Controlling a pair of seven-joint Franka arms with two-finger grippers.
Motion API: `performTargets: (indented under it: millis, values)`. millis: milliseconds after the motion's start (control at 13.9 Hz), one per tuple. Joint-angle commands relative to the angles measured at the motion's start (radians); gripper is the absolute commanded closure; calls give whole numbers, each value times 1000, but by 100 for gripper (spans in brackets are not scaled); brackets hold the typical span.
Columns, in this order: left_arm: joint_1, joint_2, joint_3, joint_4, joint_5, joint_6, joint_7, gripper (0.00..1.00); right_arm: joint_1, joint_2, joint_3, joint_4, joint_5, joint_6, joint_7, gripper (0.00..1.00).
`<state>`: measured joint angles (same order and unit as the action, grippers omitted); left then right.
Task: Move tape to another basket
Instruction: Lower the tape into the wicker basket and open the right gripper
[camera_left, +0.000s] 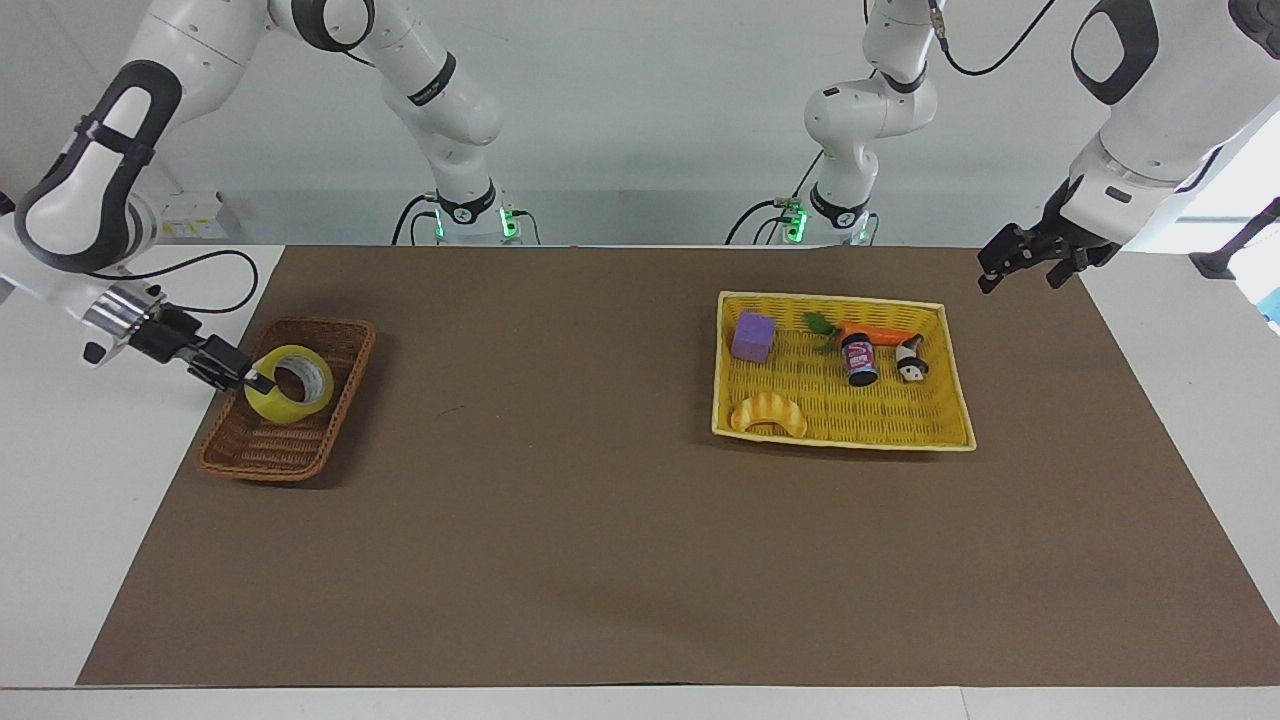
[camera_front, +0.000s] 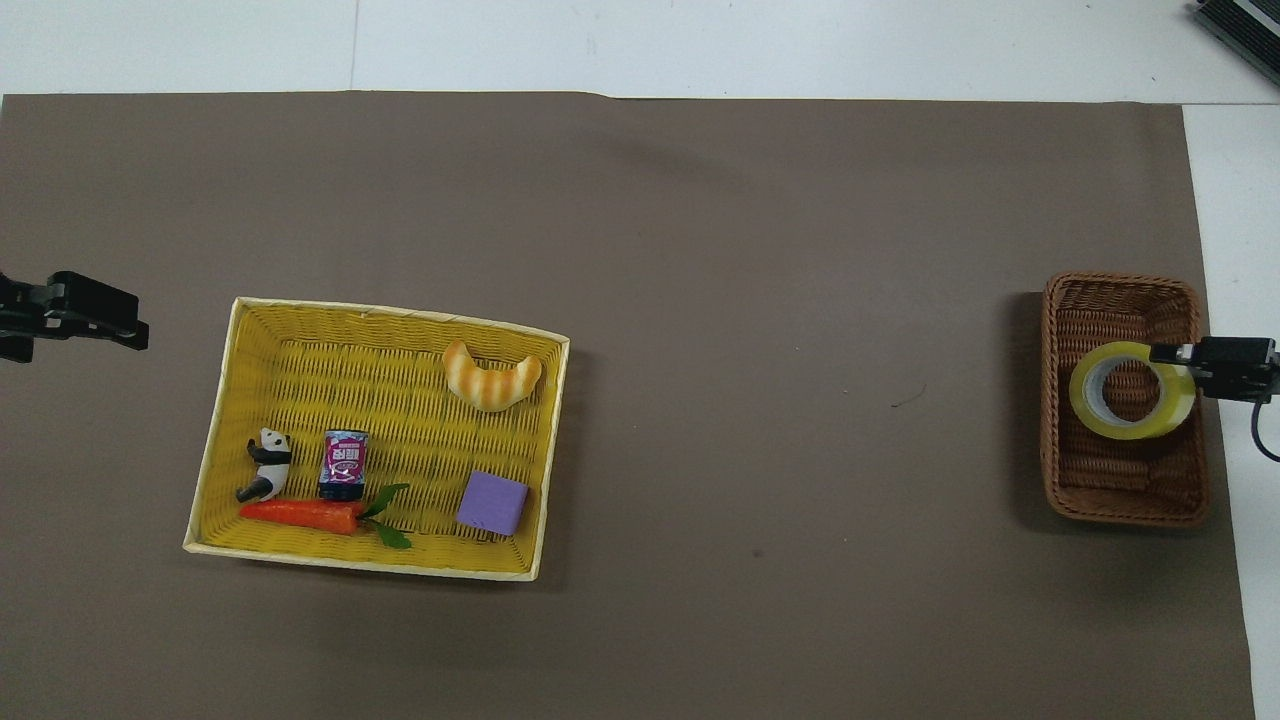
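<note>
Surface: a white surface (camera_left: 60, 520) covered by a brown mat (camera_left: 600, 520), pale wall across the top of the facing frame.
Wicker basket: a small oblong brown woven wicker basket (camera_left: 262, 450) (camera_front: 1120, 500) at the middle left of the facing frame, far right of the overhead frame, toward the right arm's end.
Tape: a ring-shaped roll of translucent yellow packing tape (camera_left: 290, 384) (camera_front: 1132, 390) with a pale core, down inside the wicker basket, tilted, its hole facing up and outward.
Right end effector: the right end effector (camera_left: 255, 379) (camera_front: 1172, 353) is clamped on the tape's wall at the basket's rim, one finger on each flat side of the ring.
Left end effector: the left end effector (camera_left: 1020, 268) (camera_front: 125, 335) hangs with fingers apart, empty, over the mat at the upper right of the facing frame; this arm waits.
Yellow basket: a larger bright yellow rectangular woven basket (camera_left: 950, 425) (camera_front: 215, 480), right of centre in the facing frame, holds a purple block (camera_left: 753, 337), an orange toy carrot (camera_left: 880, 333), a small can (camera_left: 859, 361), a panda figure (camera_left: 909, 359) and a croissant-shaped toy (camera_left: 768, 414).
</note>
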<state>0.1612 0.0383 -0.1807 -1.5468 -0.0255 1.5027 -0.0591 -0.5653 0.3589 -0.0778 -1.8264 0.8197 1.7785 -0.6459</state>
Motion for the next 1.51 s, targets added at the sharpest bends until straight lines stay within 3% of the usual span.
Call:
performTargets:
  millis: [0, 287, 645, 1075, 1434]
  values:
    - [-2, 6, 0, 22, 16, -18, -15, 0, -16, -31, 12, -36, 35, 7, -31, 0]
    - [0, 6, 0, 22, 16, -18, -15, 0, -19, -21, 12, -11, 30, -1, -53, 0]
    - [1, 6, 0, 22, 16, -18, -15, 0, -5, -5, 15, 110, 1, -5, -113, 0]
    - [0, 6, 0, 22, 16, -18, -15, 0, 152, -37, 26, 338, -341, -2, 104, 0]
    - [0, 6, 0, 22, 16, -18, -15, 0, 312, -153, 32, 340, -603, -2, 349, 0]
